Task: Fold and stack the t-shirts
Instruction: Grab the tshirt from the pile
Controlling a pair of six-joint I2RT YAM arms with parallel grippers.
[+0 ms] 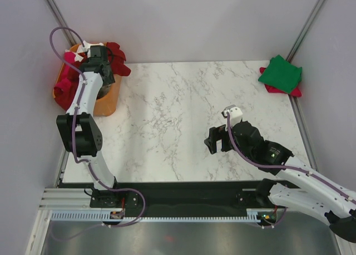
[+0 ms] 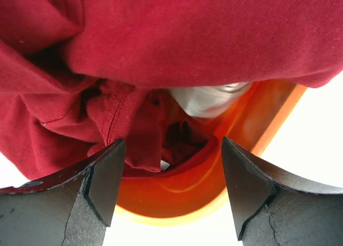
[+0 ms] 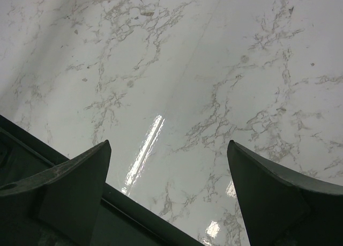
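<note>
Crumpled dark red t-shirts (image 1: 69, 71) fill the orange basket (image 1: 107, 102) at the table's far left and hang over its rim. My left gripper (image 1: 103, 60) is open and empty right over the basket. In the left wrist view the dark red cloth (image 2: 177, 37) fills the top, with a bit of white cloth (image 2: 209, 98) under it and the basket's rim (image 2: 177, 216) between my fingers. A folded green t-shirt (image 1: 282, 73) lies on a folded pink-red one (image 1: 295, 91) at the far right. My right gripper (image 1: 216, 139) is open and empty over bare table.
The marble table (image 1: 178, 116) lies between basket and stack. Grey walls close the left, back and right. In the right wrist view the table's dark front edge (image 3: 150, 219) runs under my fingers.
</note>
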